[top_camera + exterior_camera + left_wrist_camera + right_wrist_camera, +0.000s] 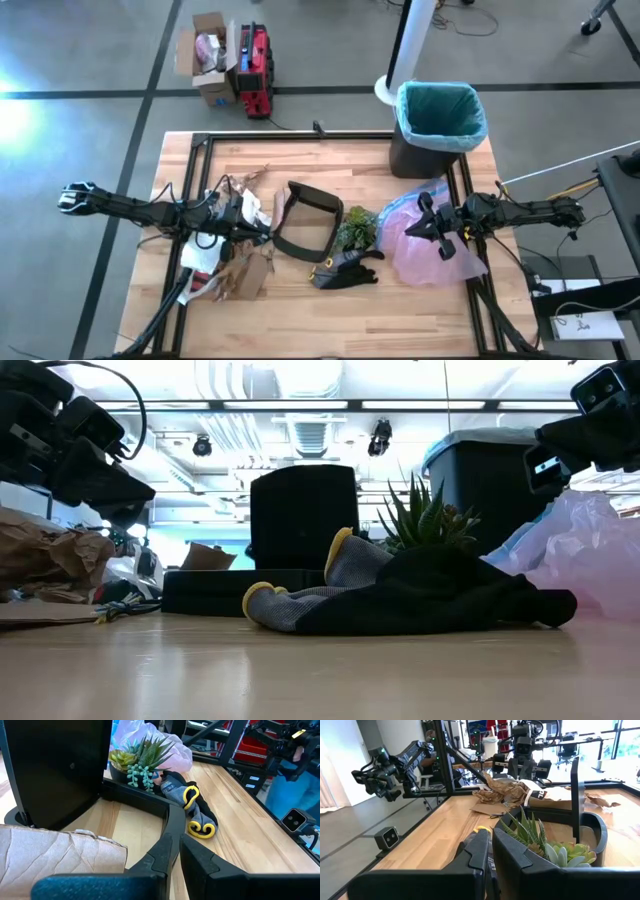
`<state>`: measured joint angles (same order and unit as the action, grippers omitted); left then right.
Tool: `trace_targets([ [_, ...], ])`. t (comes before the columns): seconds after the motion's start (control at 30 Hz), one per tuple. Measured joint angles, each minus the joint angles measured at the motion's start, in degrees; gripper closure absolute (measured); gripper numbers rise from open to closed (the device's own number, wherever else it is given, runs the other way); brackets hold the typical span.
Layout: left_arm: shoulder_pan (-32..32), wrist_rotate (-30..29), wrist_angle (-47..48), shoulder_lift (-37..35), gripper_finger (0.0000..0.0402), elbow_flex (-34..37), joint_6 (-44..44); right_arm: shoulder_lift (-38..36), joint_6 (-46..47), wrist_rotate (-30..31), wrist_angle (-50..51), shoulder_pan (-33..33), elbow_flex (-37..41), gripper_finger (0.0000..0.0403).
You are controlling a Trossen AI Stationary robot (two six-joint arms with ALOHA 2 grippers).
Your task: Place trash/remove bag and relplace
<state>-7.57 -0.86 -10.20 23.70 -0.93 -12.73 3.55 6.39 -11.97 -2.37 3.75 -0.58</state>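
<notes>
Crumpled brown paper and white scraps lie on the table's left half, with more brown paper farther back. The teal bag lines the black bin at the far right corner, its edge folded over the rim. My left gripper is shut and hovers above the litter, pointing right. My right gripper is also shut. It hovers over the pink bag, pointing left.
A black open-frame bin part lies mid-table between the grippers. A green plant tuft and a black-and-yellow glove lie beside it. Black rails border the table, and bare wood runs along the near edge.
</notes>
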Motion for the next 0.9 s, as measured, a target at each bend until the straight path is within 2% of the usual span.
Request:
trace_targets([
  [0.2,0.00,0.00,-0.01,0.01,0.0382,-0.02,0.01,0.00,-0.17,0.93,-0.09,-0.02,0.00,0.0389],
  [0.3,0.02,0.00,0.00,0.00,0.0382,-0.02,0.00,0.07,6.20,1.32,-0.61,-0.02,0.00,0.0389],
  [0.37,0.02,0.02,-0.02,0.02,0.0382,-0.02,0.00,0.04,11.51,1.62,-4.60,-0.02,-0.02,0.0389],
  [0.43,0.02,0.00,-0.01,0.00,0.0382,-0.02,0.00,0.26,17.88,6.97,-7.75,-0.01,-0.02,0.0389],
  [0.53,0.00,0.00,0.00,0.00,0.0382,-0.02,0.01,2.64,27.37,22.11,-7.76,-0.07,0.00,0.0389],
  [0.6,0.00,0.00,0.00,0.00,0.0382,0.00,0.02,4.16,31.58,28.19,-9.73,-0.04,0.00,0.0389],
  [0.8,0.01,0.00,0.02,0.01,0.0382,-0.01,0.00,14.23,38.16,30.02,-27.78,0.44,-0.48,0.0389],
  [0.9,0.00,0.00,0.04,0.00,0.0382,0.00,0.02,20.72,36.98,30.00,-28.59,1.35,-4.55,0.0389],
])
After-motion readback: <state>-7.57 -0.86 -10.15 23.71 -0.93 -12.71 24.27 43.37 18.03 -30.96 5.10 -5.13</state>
